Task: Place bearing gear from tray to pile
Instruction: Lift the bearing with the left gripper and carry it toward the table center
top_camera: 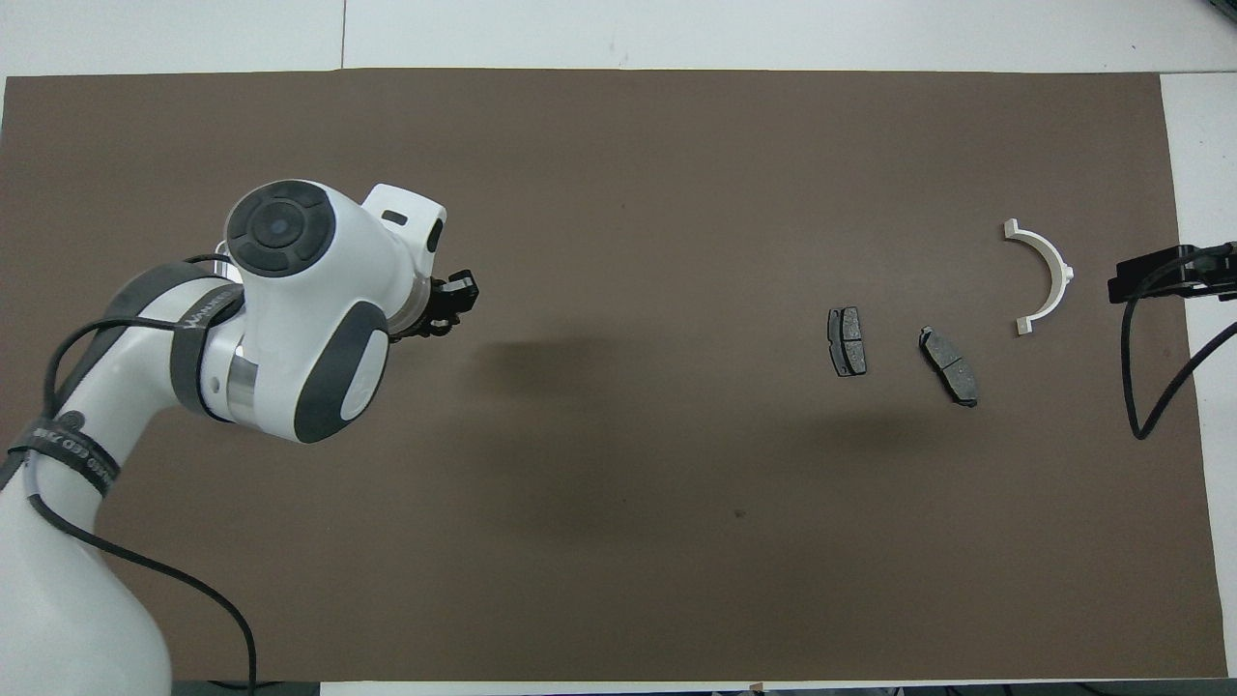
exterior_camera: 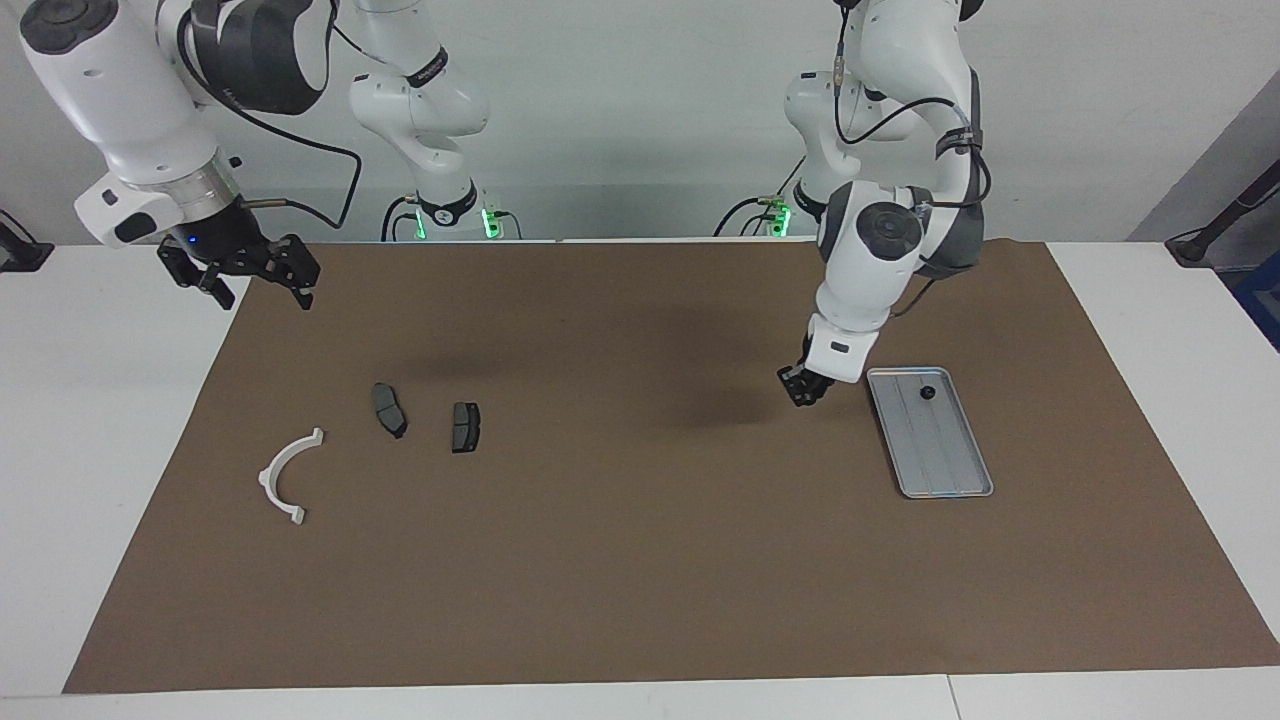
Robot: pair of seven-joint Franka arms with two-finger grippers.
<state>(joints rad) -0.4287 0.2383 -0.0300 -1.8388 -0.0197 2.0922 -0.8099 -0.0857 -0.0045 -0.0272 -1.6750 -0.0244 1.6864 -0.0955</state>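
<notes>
The silver-grey tray (exterior_camera: pixel 940 455) lies on the brown mat toward the left arm's end of the table. A small black bearing gear (exterior_camera: pixel 928 392) sits in it, at the end nearer to the robots. My left gripper (exterior_camera: pixel 804 386) hangs low over the mat just beside the tray, apart from the gear. In the overhead view my left gripper (top_camera: pixel 452 302) shows, but the arm hides the tray. The pile lies toward the right arm's end: a white bracket (exterior_camera: pixel 290 475) (top_camera: pixel 1044 275) and two dark pads (exterior_camera: pixel 389 409) (exterior_camera: pixel 465 427). My right gripper (exterior_camera: pixel 258 288) waits open, raised over the mat's corner.
The brown mat (exterior_camera: pixel 640 560) covers most of the white table. The two pads also show in the overhead view (top_camera: pixel 847 341) (top_camera: pixel 949 365). A black cable (top_camera: pixel 1150 387) hangs from the right arm over the mat's edge.
</notes>
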